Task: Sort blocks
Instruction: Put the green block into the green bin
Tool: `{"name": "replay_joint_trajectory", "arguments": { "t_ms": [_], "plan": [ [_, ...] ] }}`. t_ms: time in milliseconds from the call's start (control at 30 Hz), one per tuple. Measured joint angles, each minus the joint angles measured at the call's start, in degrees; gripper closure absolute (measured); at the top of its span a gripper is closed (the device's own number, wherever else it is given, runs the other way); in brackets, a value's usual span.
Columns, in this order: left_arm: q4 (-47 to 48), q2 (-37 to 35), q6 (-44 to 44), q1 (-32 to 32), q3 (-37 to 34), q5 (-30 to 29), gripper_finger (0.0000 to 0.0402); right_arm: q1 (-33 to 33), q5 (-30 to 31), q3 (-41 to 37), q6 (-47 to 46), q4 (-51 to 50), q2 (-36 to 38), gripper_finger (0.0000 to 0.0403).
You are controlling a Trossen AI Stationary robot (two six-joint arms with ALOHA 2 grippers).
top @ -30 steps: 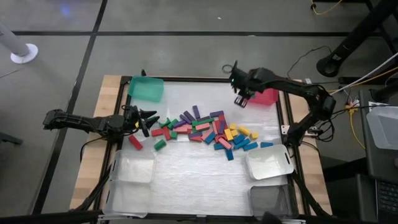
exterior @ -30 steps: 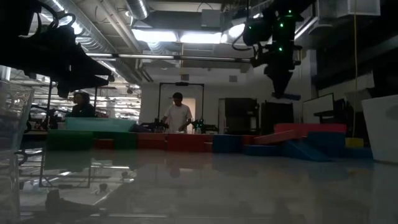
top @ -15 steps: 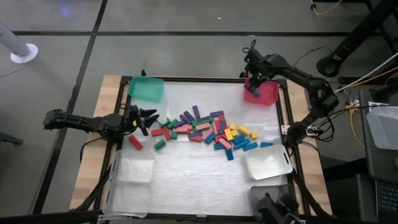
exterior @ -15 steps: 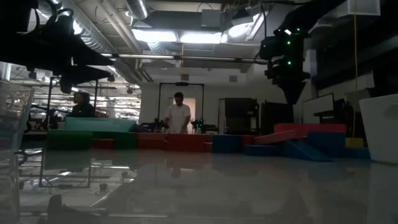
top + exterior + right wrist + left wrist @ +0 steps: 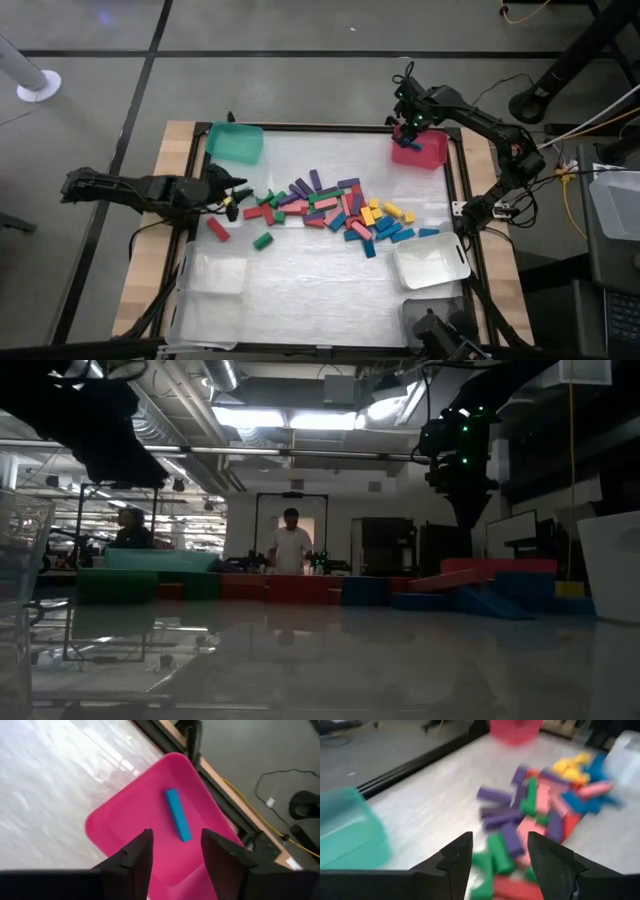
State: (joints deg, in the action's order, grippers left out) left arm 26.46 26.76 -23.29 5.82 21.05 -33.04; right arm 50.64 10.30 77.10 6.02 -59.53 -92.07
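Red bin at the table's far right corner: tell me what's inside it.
One blue block lies alone on the floor of the red bin, under the open right gripper. The gripper covers the bin's near part in the right wrist view, so anything there is hidden.

Your right pincer (image 5: 412,126) hangs with fingers parted at the far right; your left pincer (image 5: 232,195) reaches in from the left, fingers spread.

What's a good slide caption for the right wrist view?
Right gripper open above the pink bin, a single blue block lying inside it.
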Motion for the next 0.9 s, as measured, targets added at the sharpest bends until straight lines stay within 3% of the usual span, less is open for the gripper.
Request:
{"name": "replay_joint_trajectory", "arguments": {
  "t_ms": [300,533,900],
  "plan": [
    [-4.77,14.33,2.99,-2.19,0.32,1.07,0.0224,-0.05,-11.96,0.0,-2.92,0.06,0.02,0.0235],
    [-9.46,22.79,7.29,-8.4,0.32,9.28,0.0224,-0.05,-20.04,0.0,-2.98,1.34,0.04,0.0235],
    [-12.56,32.59,9.35,-14.91,0.29,18.05,0.0224,-3.55,-21.46,0.0,-2.63,3.89,0.07,0.0235]
  ]
}}
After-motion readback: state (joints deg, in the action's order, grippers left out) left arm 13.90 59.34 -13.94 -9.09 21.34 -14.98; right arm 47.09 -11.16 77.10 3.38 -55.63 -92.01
